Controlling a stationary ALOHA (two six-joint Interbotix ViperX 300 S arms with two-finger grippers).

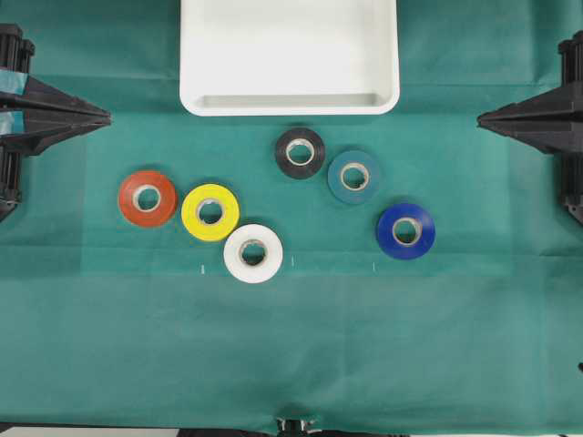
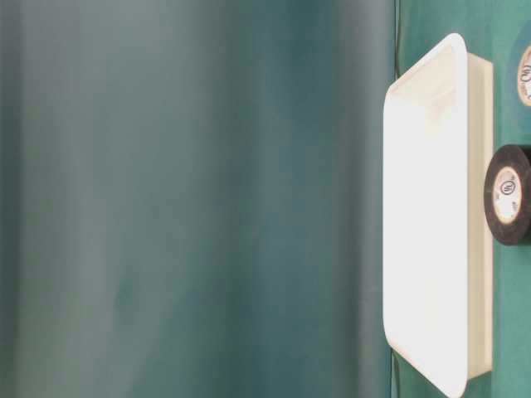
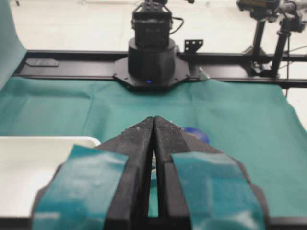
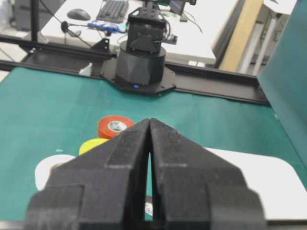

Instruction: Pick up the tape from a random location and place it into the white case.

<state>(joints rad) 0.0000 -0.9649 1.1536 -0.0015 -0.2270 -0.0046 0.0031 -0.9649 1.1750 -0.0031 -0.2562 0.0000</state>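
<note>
A: Foreground, overhead view: which rolls lie nearest the table's front edge?

B: The white roll [image 1: 253, 253] sits lowest on the green cloth [image 1: 291, 346], touching the yellow roll [image 1: 210, 212] up and to its left; the blue roll [image 1: 405, 230] lies apart at the right. The orange roll [image 1: 148, 198] lies just beside the yellow one, on its left.

A: Middle ground: where is the tape?

B: The tape [image 1: 300, 152], black with a pale core, lies flat near the cloth's centre, just in front of the white case [image 1: 290, 102]. The dark teal roll [image 1: 354, 177] lies just beside it, to its lower right.

A: And the pincers?

B: The left gripper [image 1: 107, 116] and the right gripper [image 1: 480, 116] hang at opposite edges, well apart from every roll. Each wrist view shows its jaws pressed together, pinching nothing.

A: Background?

B: The white case, a shallow tray with rounded corners, rests at the far edge, holding no roll
</note>
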